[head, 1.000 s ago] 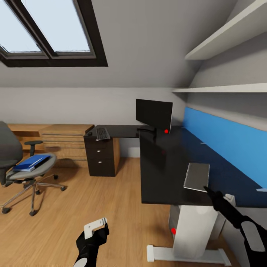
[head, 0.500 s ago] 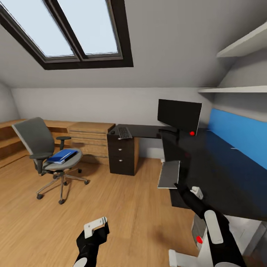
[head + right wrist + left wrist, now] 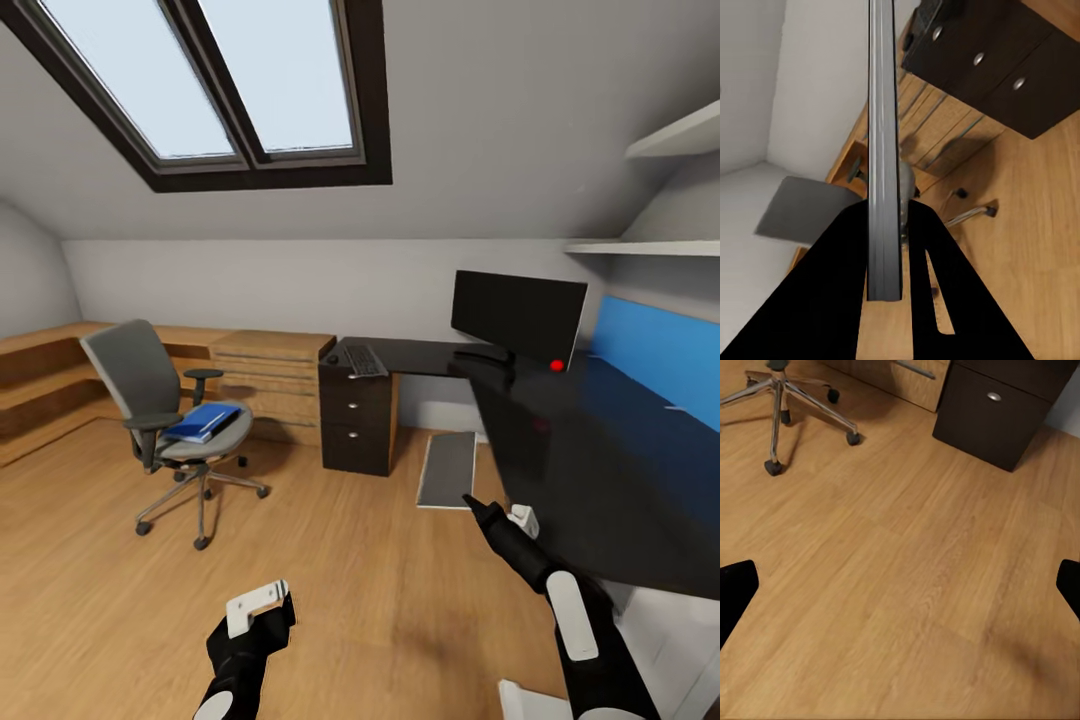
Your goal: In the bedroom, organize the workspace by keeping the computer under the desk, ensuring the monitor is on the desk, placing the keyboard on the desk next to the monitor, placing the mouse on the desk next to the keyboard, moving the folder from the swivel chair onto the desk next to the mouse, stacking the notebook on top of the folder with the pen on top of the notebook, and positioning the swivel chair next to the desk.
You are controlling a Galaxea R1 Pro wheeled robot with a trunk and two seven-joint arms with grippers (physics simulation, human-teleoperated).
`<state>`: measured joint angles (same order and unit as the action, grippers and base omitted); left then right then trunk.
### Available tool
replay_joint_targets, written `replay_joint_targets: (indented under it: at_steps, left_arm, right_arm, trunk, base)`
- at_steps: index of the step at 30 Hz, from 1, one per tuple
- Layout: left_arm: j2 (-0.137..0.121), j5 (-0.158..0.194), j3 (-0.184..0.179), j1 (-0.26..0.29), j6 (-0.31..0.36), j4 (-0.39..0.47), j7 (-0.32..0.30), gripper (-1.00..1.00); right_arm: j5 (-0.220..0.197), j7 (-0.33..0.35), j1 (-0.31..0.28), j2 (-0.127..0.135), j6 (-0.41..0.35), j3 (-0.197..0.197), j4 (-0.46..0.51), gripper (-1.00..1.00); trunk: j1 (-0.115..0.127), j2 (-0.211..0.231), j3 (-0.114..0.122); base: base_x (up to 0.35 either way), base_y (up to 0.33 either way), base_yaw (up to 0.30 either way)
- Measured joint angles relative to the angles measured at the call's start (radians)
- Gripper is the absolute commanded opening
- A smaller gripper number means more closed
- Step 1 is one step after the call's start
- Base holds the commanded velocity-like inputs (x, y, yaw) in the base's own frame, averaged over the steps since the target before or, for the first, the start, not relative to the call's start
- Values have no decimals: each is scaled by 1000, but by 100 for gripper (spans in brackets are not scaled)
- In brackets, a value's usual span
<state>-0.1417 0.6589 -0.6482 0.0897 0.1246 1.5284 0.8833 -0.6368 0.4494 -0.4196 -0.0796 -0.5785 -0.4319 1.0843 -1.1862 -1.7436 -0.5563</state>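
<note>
Your right gripper (image 3: 470,503) is clamped on the notebook (image 3: 447,469), gray slab held roughly flat above the wood floor (image 3: 350,590), just off the black desk (image 3: 600,470). Your left gripper (image 3: 258,607) hangs low, jaws spread, empty. Blue folder (image 3: 203,420) sits on the swivel chair (image 3: 165,420), well beyond it.
</note>
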Motion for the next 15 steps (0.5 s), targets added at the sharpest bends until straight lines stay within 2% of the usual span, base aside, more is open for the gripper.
replay_joint_targets:
  at_steps: [15]
  left_arm:
    - [3,3,-2,1,2,-3,0,100]
  right_arm:
    - [0,3,0,9,-3,-29,-1,-100]
  trunk:
    - [58,105,47]
  base:
    - [14,319,0]
